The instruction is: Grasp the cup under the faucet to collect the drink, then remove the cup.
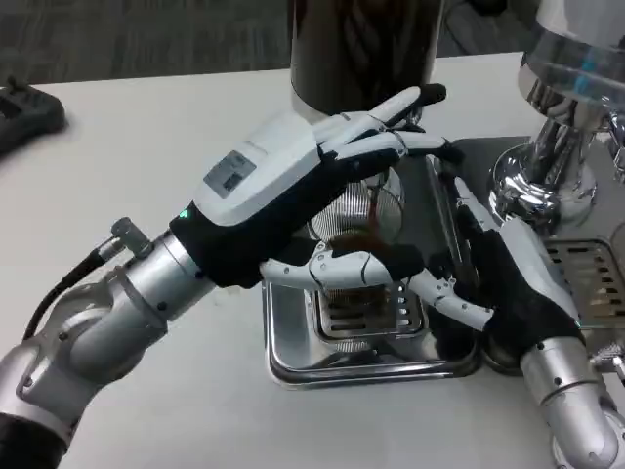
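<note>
A clear ribbed cup (359, 223) stands on the chrome drip tray (293, 357) beneath the dark drink dispenser (361, 49). Brown drink lies in the cup's bottom, and a thin brown stream (376, 203) runs down inside it. My left hand (293, 181) reaches in from the left and hovers over the cup, its fingers (391, 127) stretched along the far side and its thumb (337, 269) across the near side. My right hand (508, 288) rests by the tray's right edge with its fingers (454, 303) spread toward the cup, holding nothing. The cup's left side is hidden by my left palm.
A second chrome dispenser (547, 147) with a perforated drip grate (586, 264) stands at the right, close behind my right hand. A black device (24, 112) lies at the table's far left. Bare white table (146, 147) stretches to the left of the tray.
</note>
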Robot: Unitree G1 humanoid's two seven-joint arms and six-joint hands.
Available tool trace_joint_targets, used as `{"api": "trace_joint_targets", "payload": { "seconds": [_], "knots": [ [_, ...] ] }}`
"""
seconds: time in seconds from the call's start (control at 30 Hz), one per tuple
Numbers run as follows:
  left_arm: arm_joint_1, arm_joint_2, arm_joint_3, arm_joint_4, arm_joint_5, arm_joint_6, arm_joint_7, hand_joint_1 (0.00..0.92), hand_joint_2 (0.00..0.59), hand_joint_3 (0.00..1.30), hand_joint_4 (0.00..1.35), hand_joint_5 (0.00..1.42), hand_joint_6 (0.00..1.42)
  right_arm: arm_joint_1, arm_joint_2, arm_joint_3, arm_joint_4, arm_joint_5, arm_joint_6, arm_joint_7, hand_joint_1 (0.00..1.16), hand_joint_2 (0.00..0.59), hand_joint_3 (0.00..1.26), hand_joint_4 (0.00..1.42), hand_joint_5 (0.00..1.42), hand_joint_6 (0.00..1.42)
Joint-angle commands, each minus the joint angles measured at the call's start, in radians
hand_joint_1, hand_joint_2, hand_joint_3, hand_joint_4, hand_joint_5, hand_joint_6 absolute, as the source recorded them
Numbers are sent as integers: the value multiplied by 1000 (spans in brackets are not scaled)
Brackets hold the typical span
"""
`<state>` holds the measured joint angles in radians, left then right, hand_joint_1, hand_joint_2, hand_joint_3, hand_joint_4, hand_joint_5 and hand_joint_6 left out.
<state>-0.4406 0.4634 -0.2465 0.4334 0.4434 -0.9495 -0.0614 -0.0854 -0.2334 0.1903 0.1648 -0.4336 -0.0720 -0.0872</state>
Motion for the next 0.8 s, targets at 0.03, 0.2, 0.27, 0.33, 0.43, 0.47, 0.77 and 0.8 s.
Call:
{"api": "trace_joint_targets", "payload": {
  "seconds": [0.03,0.2,0.27,0.33,0.43,0.47,0.77,0.8],
  "knots": [
    [21,5,-35,-12,38,-19,-28,0,181,291,28,269,206,3,4,9,-1,7,2,22,366,211,0,0,0,0],
    [24,5,-33,-14,37,-18,-24,0,181,291,28,269,206,20,5,14,-17,6,6,30,366,211,0,0,0,0],
    [25,6,-32,-14,36,-18,-24,0,181,288,28,269,206,13,7,19,-17,5,5,36,366,211,0,0,0,0],
    [27,7,-31,-16,36,-18,-22,0,181,286,28,269,206,8,5,21,-24,9,2,47,367,210,0,0,0,0],
    [30,8,-29,-17,35,-14,-21,0,181,284,28,269,207,20,5,24,-38,6,3,54,371,207,0,0,0,0],
    [31,8,-28,-18,34,-14,-21,0,181,284,28,269,207,22,9,23,-35,9,3,55,372,206,0,0,0,0],
    [39,12,-20,-32,40,-2,-12,0,182,272,11,261,180,-19,39,32,-8,-15,48,41,398,212,0,0,0,0],
    [46,13,-14,-41,44,1,-4,0,182,261,2,258,141,-15,44,27,-8,-15,52,30,400,212,0,0,0,0]
  ]
}}
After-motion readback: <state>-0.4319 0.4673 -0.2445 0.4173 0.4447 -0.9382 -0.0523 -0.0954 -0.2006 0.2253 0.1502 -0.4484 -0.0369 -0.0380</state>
